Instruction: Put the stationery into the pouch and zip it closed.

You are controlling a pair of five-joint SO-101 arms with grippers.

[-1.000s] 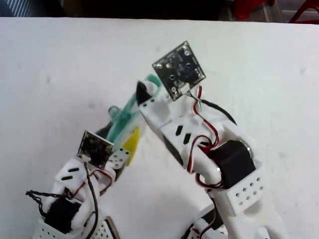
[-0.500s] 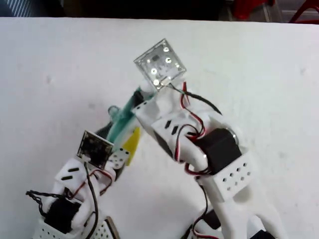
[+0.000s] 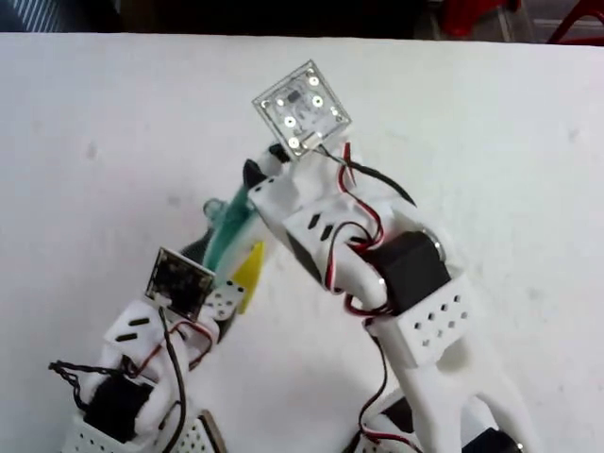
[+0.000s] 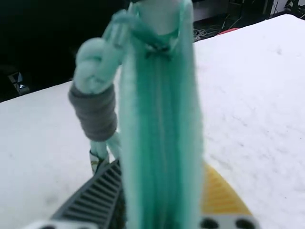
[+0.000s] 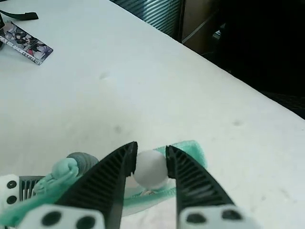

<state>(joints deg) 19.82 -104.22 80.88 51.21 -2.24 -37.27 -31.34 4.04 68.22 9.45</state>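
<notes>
One teal pouch [image 3: 229, 226] is held up off a white tabletop [image 3: 472, 142] between two robot arms, one hand at each end. From above, the pouch appears edge-on as a narrow strip. Its long axis runs diagonally from the left hand [image 3: 225, 257], nearer the front left, up and away to the right hand [image 3: 262, 175], farther back.

In the left wrist view the pouch [image 4: 159, 143] stands as a tall, thin band pointing away from the camera. The left hand [image 4: 161, 171] is clamped on its near end, with one grey ribbed finger [image 4: 95, 200] on one side and one yellow finger [image 4: 221, 200] on the other. Beside the pouch hangs one knotted teal cord [image 4: 95, 64] that passes through one grey bead [image 4: 94, 114].

In the right wrist view the right hand [image 5: 150, 157] is closed on one white bead [image 5: 150, 169], with a black ribbed finger pressed against each side of it. The bead sits at the far end of the pouch [image 5: 190, 148].

Well apart from the pouch, one printed card [image 5: 26, 42] lies flat on the tabletop; its print is too small to read. One black strap [image 5: 16, 14] lies near the card.
</notes>
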